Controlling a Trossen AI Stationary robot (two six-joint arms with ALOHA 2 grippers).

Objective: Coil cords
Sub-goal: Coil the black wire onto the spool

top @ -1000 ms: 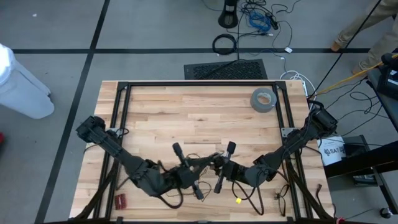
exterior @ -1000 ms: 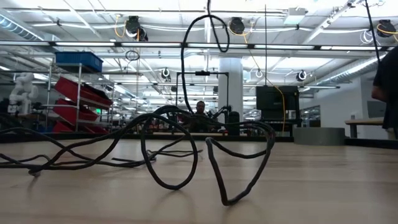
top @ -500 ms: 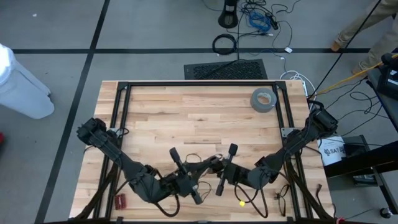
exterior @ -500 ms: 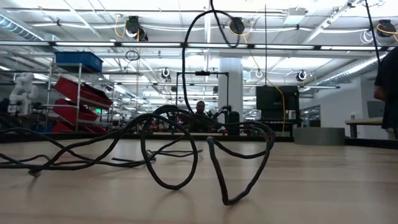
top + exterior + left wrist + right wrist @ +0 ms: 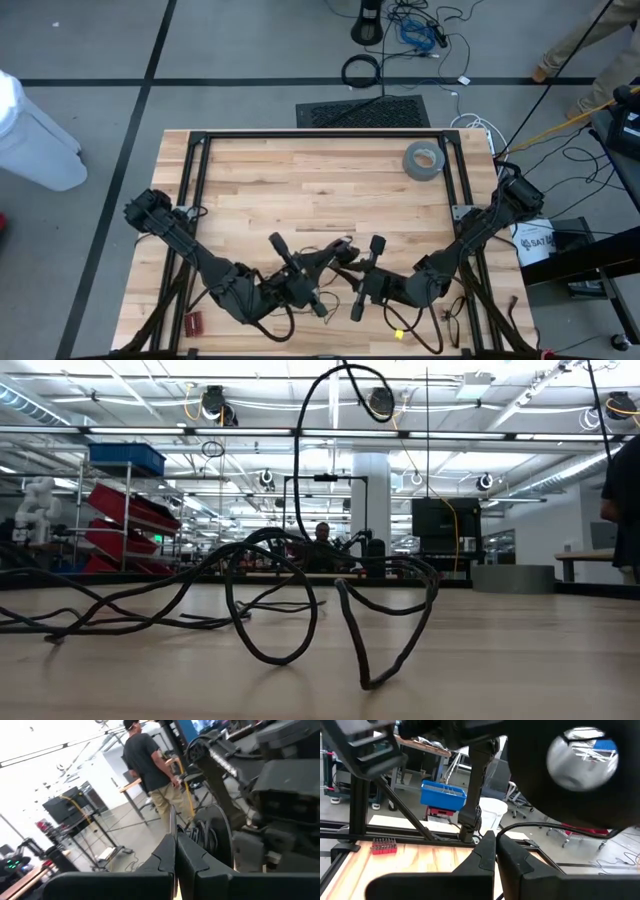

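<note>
Near the bench's point(image 5: 300, 170) front edge, the left pincer point(image 5: 297, 272) and right pincer point(image 5: 366, 278) were both clenched amid the thin black wire point(image 5: 290, 600), which lay looped on the wood; a grey tape roll point(image 5: 424, 160) sat well apart

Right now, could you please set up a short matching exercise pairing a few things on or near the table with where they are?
Things:
1. grey tape roll
2. thin black wire
3. small red block
4. thick cable ring

Places:
A. floor beyond the table
B. near left corner
C. far right of the tabletop
D. between the two claws

Pairs: 1-C, 2-D, 3-B, 4-A
</note>
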